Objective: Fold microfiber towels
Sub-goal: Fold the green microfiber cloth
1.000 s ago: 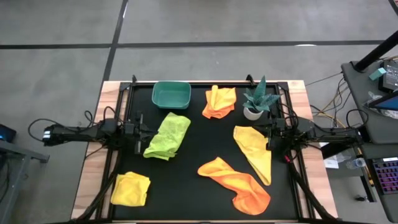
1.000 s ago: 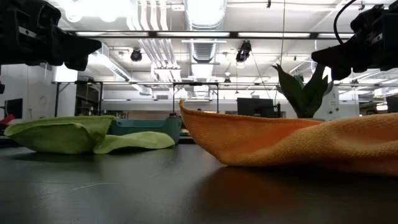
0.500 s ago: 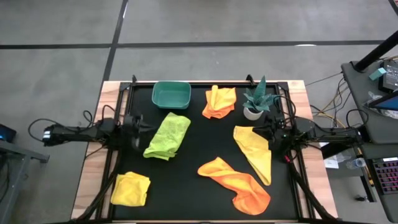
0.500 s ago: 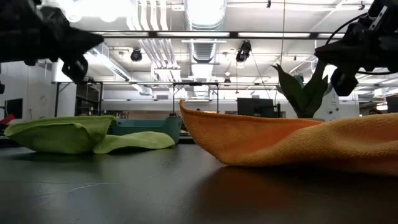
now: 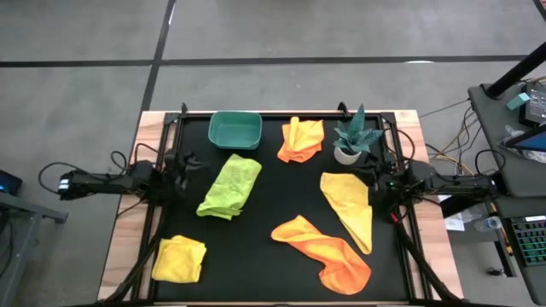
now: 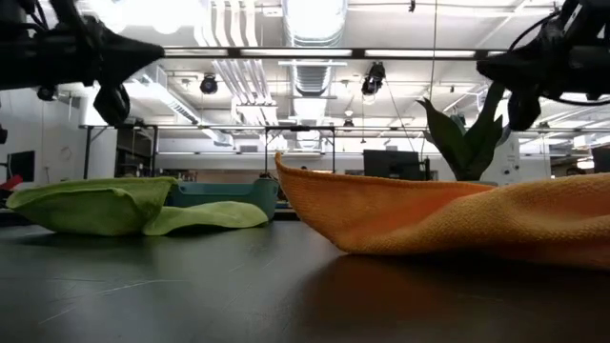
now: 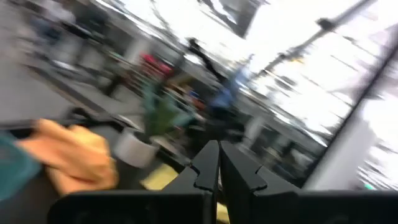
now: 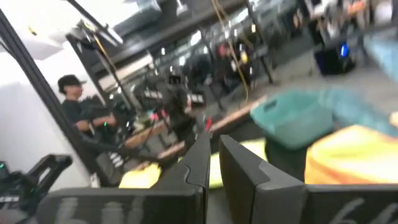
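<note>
- Five towels lie crumpled on our black worktop [image 5: 273, 205]: the green towel [image 5: 230, 185] left of centre, one orange towel [image 5: 301, 139] at the far edge, the other orange towel [image 5: 324, 250] near the front, a yellow towel [image 5: 350, 207] on the right, and a second yellow towel [image 5: 180, 258] at the front left corner.
- We judge them soft, light and limp; a corner or free edge looks the best place to pinch, since the bunched middles would drag.
- Our left claw [image 5: 186, 173], beside the green towel, is pressed together and empty.
- Our right claw [image 5: 375, 183], at the right yellow towel's edge, is nearly shut and holds nothing.
- Folds hide most corners, and the low view shows only two towels.
- A bin [image 5: 235, 129] and a plant [image 5: 354, 136] stand at the back.
</note>
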